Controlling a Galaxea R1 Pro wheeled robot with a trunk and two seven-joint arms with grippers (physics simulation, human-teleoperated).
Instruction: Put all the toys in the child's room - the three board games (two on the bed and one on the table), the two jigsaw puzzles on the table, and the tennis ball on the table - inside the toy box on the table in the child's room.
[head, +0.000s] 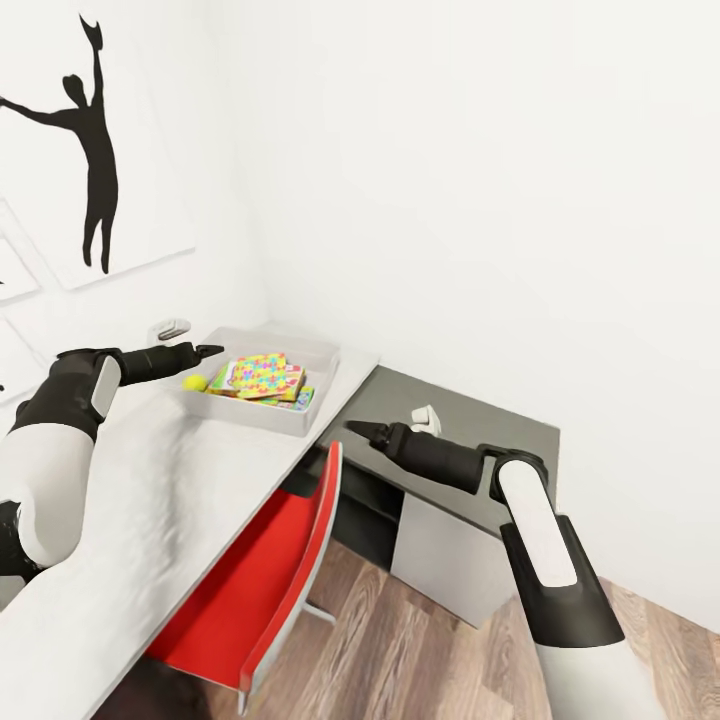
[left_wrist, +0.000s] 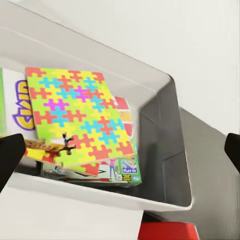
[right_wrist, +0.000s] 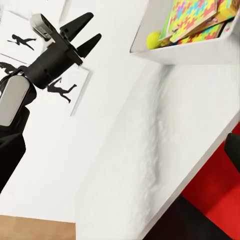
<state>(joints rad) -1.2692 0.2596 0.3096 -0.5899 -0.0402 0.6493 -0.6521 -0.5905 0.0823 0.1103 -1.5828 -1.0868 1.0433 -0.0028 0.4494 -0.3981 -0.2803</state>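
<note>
Above the toy box (head: 300, 352), left gripper (right_wrist: 85, 34) open, empty.

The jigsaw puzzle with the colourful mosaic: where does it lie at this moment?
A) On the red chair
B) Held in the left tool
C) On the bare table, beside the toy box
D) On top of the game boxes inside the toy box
D: the jigsaw puzzle rests on stacked game boxes within the grey walls of the toy box.
</note>
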